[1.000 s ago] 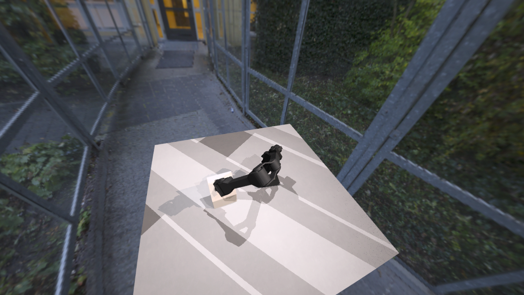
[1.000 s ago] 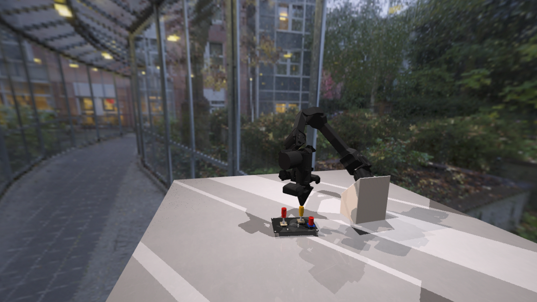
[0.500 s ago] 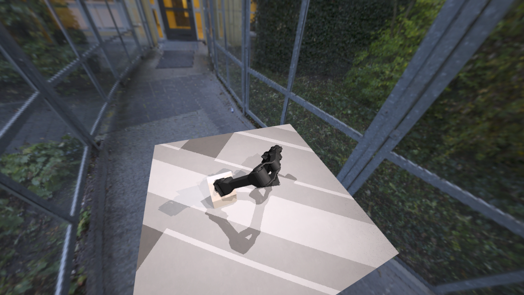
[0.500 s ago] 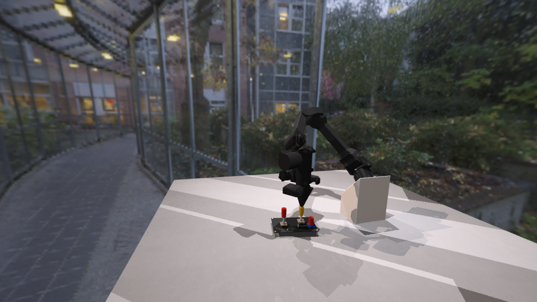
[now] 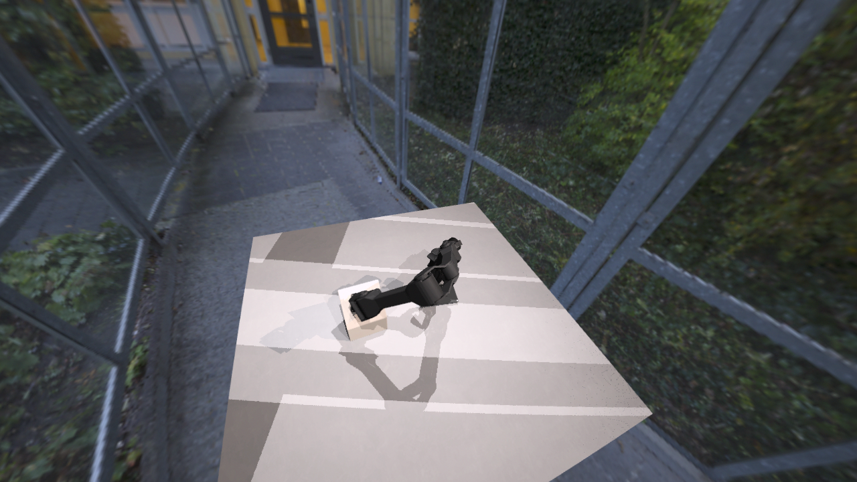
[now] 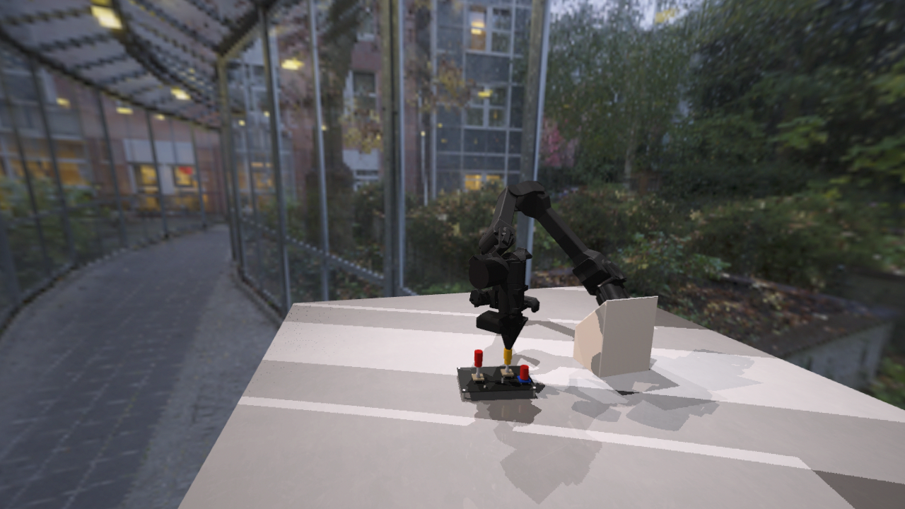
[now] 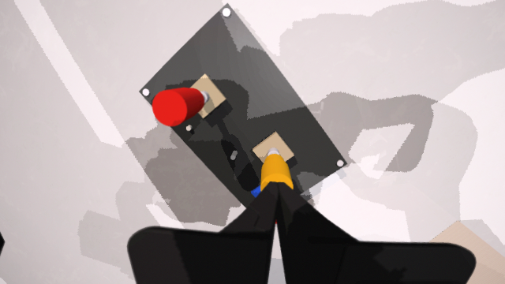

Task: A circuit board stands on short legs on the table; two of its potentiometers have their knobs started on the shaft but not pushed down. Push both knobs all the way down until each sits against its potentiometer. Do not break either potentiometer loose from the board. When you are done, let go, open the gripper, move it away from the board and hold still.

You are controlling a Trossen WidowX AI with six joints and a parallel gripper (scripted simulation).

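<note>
The dark circuit board (image 6: 492, 383) (image 7: 272, 95) stands on the table. A tall red knob (image 6: 478, 358) (image 7: 170, 107) stands high on its shaft, with bare shaft showing above a tan potentiometer (image 6: 477, 377) (image 7: 215, 95). A yellow knob (image 6: 507, 357) (image 7: 276, 171) also has some bare shaft showing above its tan potentiometer (image 7: 272, 145). My gripper (image 6: 508, 346) (image 7: 276, 188) is shut and empty, its tips at the top of the yellow knob, seemingly touching it. Its tips hide part of that knob's top in the wrist view. In the top view the arm hides the knobs.
A shorter red knob (image 6: 524, 372) sits low on a blue potentiometer (image 7: 256, 192) near the yellow one, mostly hidden by the fingers in the wrist view. Small pegs stand on the board. A beige block (image 5: 366, 328) (image 6: 626, 338) stands at the arm's base.
</note>
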